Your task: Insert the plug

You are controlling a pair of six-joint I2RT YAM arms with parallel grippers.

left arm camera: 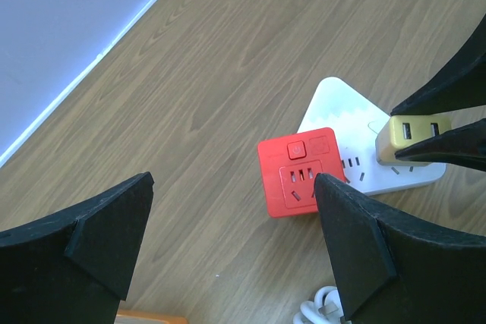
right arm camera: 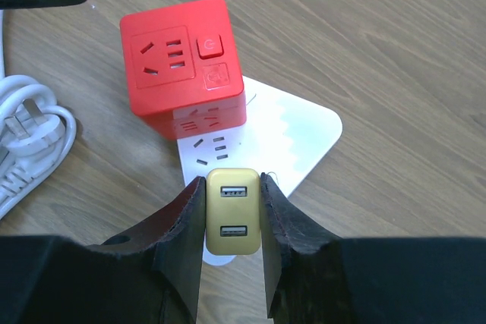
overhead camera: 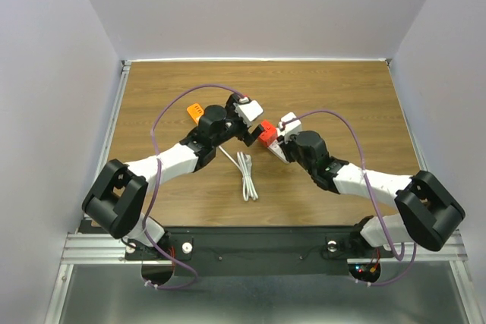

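Note:
My right gripper (right arm camera: 232,187) is shut on a yellow USB charger plug (right arm camera: 233,211), holding it over the near end of a white power strip (right arm camera: 300,133). The plug also shows in the left wrist view (left arm camera: 410,139), on the strip (left arm camera: 334,104). A red cube socket (right arm camera: 181,64) sits against the strip's far end; in the top view it (overhead camera: 266,133) lies between the two grippers. My left gripper (left arm camera: 235,214) is open and empty, hovering beside the red cube (left arm camera: 298,174). I cannot tell how deep the plug's prongs sit in the strip.
A coiled white cable (overhead camera: 245,172) with a plug lies on the wooden table (overhead camera: 342,96) near the arms' middle. An orange block (overhead camera: 195,114) lies behind the left arm. White walls enclose the table on three sides.

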